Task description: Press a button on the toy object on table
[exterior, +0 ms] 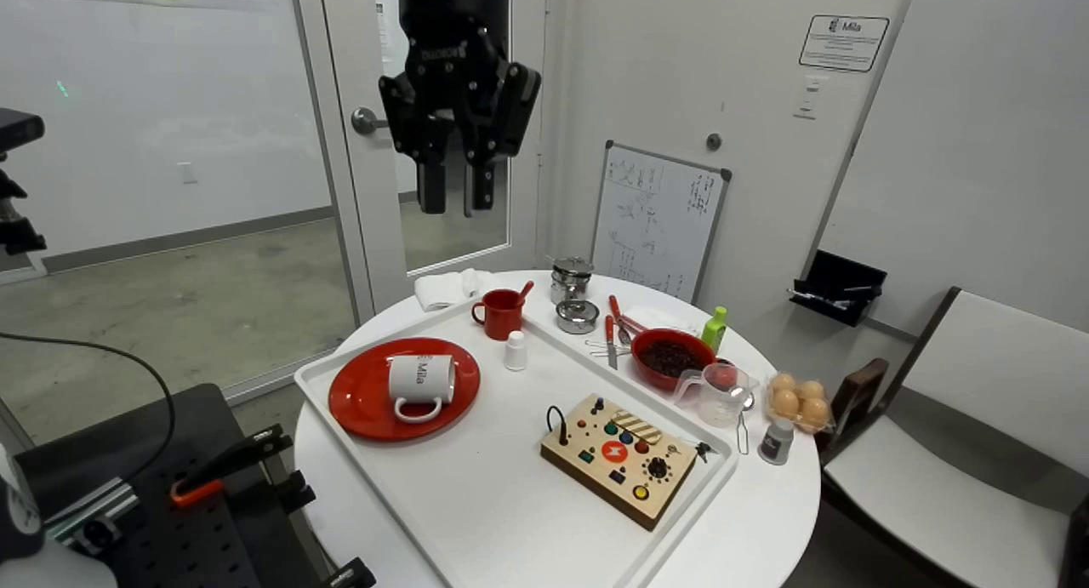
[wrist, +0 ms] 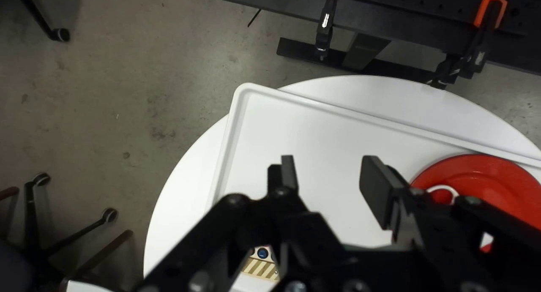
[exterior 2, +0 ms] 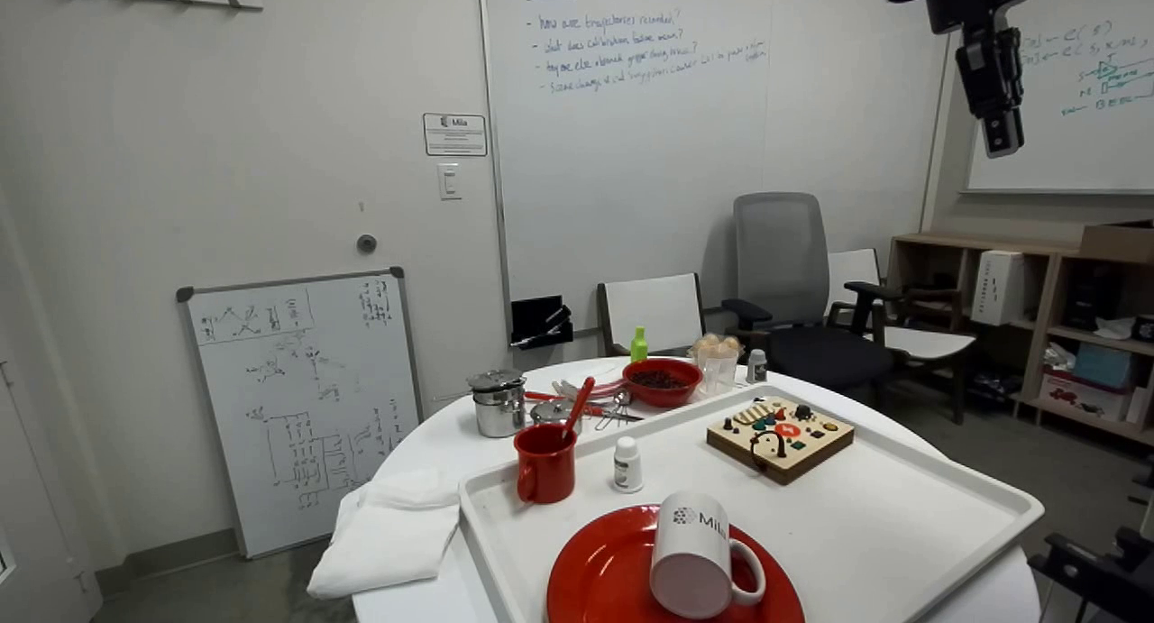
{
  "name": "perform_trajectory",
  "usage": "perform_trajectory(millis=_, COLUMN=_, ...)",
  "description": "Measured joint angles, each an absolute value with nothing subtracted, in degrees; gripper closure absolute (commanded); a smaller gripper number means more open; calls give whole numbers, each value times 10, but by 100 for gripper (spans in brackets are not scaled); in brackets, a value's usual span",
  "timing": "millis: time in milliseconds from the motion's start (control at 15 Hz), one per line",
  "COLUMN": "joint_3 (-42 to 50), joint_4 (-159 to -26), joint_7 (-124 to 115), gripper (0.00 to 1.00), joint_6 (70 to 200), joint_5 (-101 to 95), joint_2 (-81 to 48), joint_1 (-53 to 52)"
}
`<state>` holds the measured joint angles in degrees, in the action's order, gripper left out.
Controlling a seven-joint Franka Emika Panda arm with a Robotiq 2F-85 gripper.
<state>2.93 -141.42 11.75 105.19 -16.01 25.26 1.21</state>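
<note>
Now the gripper (exterior: pixel 457 201) hangs high, its fingers (exterior: pixel 432 188) parted and released, well apart from the tan toy board (exterior: pixel 619 460). And in an exterior view, there sits the board, near and to the right, on the white tray (exterior: pixel 485 486) atop the round table (exterior: pixel 761 516)! Off to its left and farther back, a white mug (exterior: pixel 421 378) lies on its side on the red plate (exterior: pixel 364 401).

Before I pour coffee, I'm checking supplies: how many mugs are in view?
2: a white mug on its side on the red plate, and a red mug upright on the tray.
</note>
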Motion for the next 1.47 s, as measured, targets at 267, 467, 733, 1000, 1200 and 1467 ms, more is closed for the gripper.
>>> perform_trajectory(millis=267, joint_3=28, joint_4=-1414, joint_7=117, gripper=56, joint_6=1052, joint_5=-160, joint_2=254, joint_1=12)
perform_trajectory(millis=467, joint_3=28, joint_4=-1415, joint_7=118, gripper=88, joint_6=1051, joint_5=-160, joint_2=254, joint_1=12)
perform_trajectory(millis=733, joint_3=20, joint_4=-1426, joint_7=102, gripper=98, joint_6=1081, joint_5=-160, joint_2=248, joint_1=10)
perform_trajectory(millis=1000, joint_3=21, joint_4=-1428, joint_7=59, gripper=92, joint_6=1176, joint_5=-161, joint_2=215, joint_1=21)
perform_trajectory(millis=1200, joint_3=25, joint_4=-1427, joint_7=30, gripper=91, joint_6=1247, joint_5=-161, joint_2=170, joint_1=38)
perform_trajectory(millis=1467, joint_3=27, joint_4=-1420, joint_7=-5, gripper=93, joint_6=1319, joint_5=-163, joint_2=93, joint_1=58)
